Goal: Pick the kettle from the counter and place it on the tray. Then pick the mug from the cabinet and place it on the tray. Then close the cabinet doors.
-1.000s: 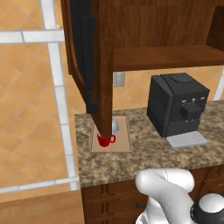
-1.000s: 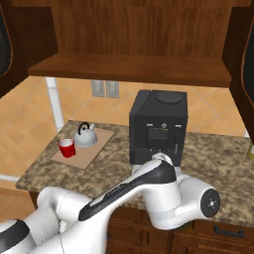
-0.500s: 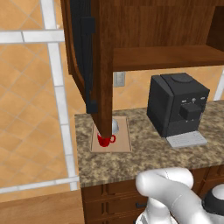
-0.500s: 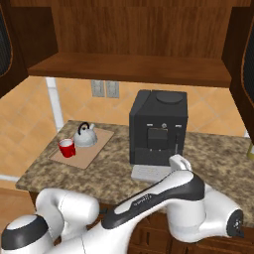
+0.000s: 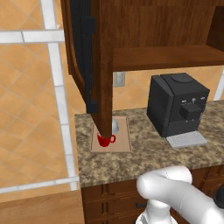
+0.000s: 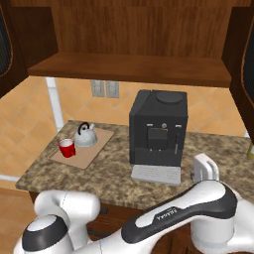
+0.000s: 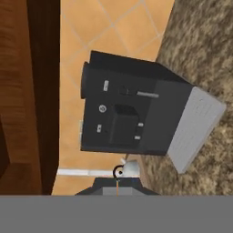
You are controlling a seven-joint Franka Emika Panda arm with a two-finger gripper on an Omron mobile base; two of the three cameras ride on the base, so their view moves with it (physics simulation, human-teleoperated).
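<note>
Sitting on the tray (image 6: pixel 88 153) at the left end of the counter (image 6: pixel 119 171): the kettle (image 6: pixel 86 136) toward the wall, the mug (image 6: pixel 67 148) just in front of it, close beside each other. Seen from the left base view, mug (image 5: pixel 105 140) partly hidden behind the edge of an open cabinet door (image 5: pixel 99 65), kettle (image 5: pixel 114 126) barely peeking out past it. Hanging open on both sides, the cabinet doors (image 6: pixel 243 64), with the cabinet (image 6: pixel 134 34) and its inner shelf (image 6: pixel 130 68) bare wood above the counter. Standing near the middle of the counter, well apart from the tray: a large black coffee machine (image 6: pixel 158 128) with a grey drip grate (image 6: pixel 156 174) at its foot. Mounted on the tiled wall behind, between kettle and machine: a pale outlet plate (image 6: pixel 104 89). Rolled sideways in the hand view, coffee machine (image 7: pixel 132 113) facing the camera, kettle (image 7: pixel 129 169) small beyond it, cabinet's bottom shelf (image 7: pixel 43 95) along the left. Gripper fingers brought fully together, clasping nothing. White arm (image 6: pixel 193 208) folded low in front of the counter.
</note>
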